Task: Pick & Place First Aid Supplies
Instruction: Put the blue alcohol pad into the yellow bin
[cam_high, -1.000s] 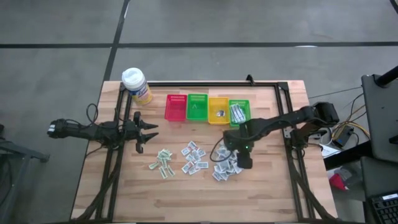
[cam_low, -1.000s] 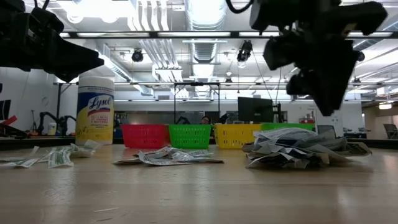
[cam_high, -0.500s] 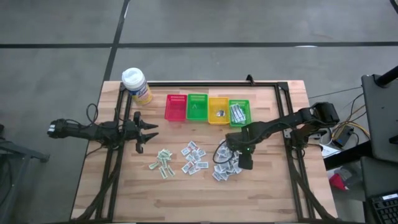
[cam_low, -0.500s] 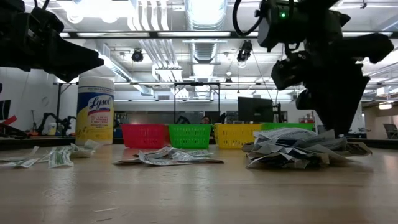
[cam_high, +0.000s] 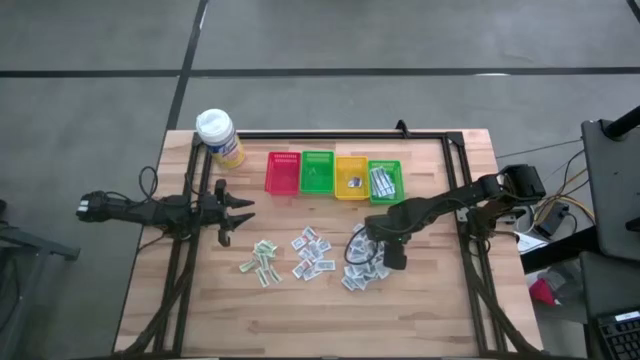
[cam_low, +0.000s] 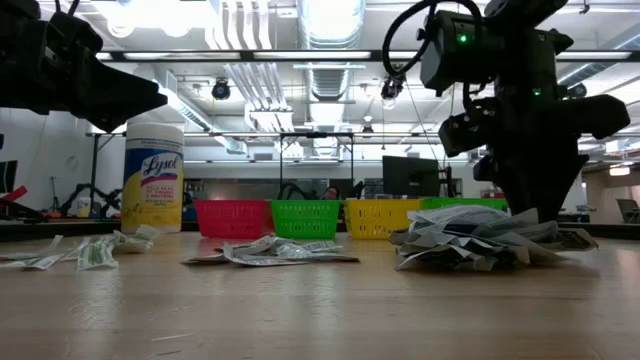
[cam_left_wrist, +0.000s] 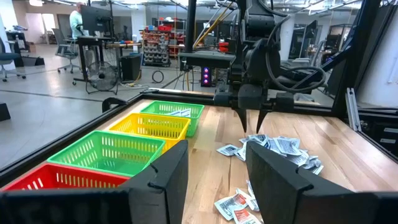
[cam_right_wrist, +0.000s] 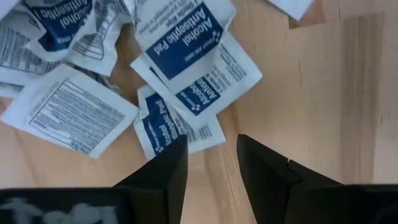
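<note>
Small white paper packets with blue or green print lie in three loose groups on the wooden table: a heap on the right, a middle group and a left group. My right gripper points down at the heap's right edge, open, its fingers on either side of a packet's corner. My left gripper waits open above the table's left part, clear of the packets. My right gripper comes from above with its open fingertips down at the top of the heap. One finger stands over the corner of an alcohol-pad packet. Whether the fingers touch it, I cannot tell.
Red, green, yellow and a second green basket stand in a row at the far side; the last holds several packets. A yellow bottle with a white cap stands at the far left corner. Bare wood lies toward the near edge.
My right gripper has come down from above the right heap until its fingertips reach the heap's top. The packets have stayed where they were.
</note>
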